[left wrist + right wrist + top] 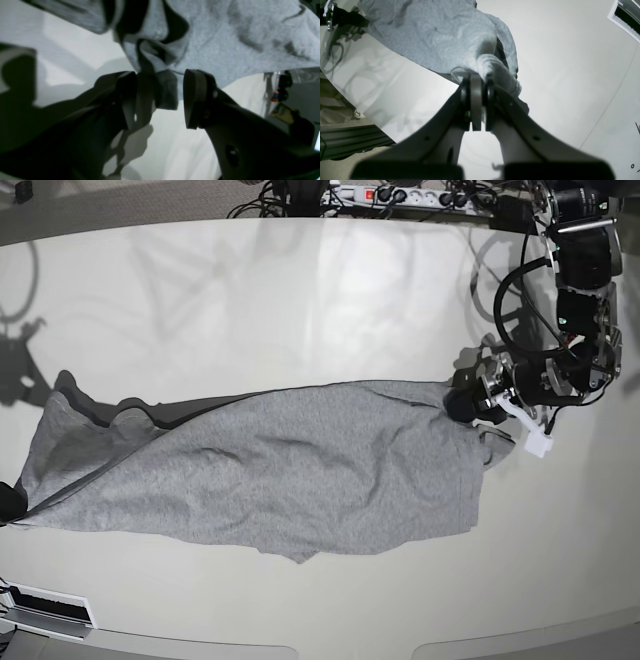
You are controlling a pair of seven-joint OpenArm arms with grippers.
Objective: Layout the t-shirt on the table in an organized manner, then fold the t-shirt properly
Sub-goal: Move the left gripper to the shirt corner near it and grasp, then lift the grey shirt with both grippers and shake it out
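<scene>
A wide, glossy off-white table (320,290) fills almost the whole overhead view, its polished top throwing back soft reflections and the shadows of cables. Its far edge curves gently, and beyond it lies a strip of grey carpet with a white power strip (400,194) and a tangle of black cords. At the near left corner a small white panel (45,610) shows just past the table's edge.

The grey t-shirt (290,470) lies stretched lengthwise across the middle of the table, plain side up, wrinkled, reaching from the left edge almost to the right. A dark strip of its underside shows along the far hem toward the left.

The left gripper (160,96) sits at the shirt's right end, near the table's right edge. Its jaws stand apart, with a bunched fold of fabric lying on the table beyond their tips.

The right gripper (477,100) is at the shirt's left end, at the table's left edge, barely visible from overhead. Its jaws are pressed together, pinching a gathered bit of grey cloth. Behind it, a pale wall or floor surface and a dark vent-like opening (626,18) are visible.
</scene>
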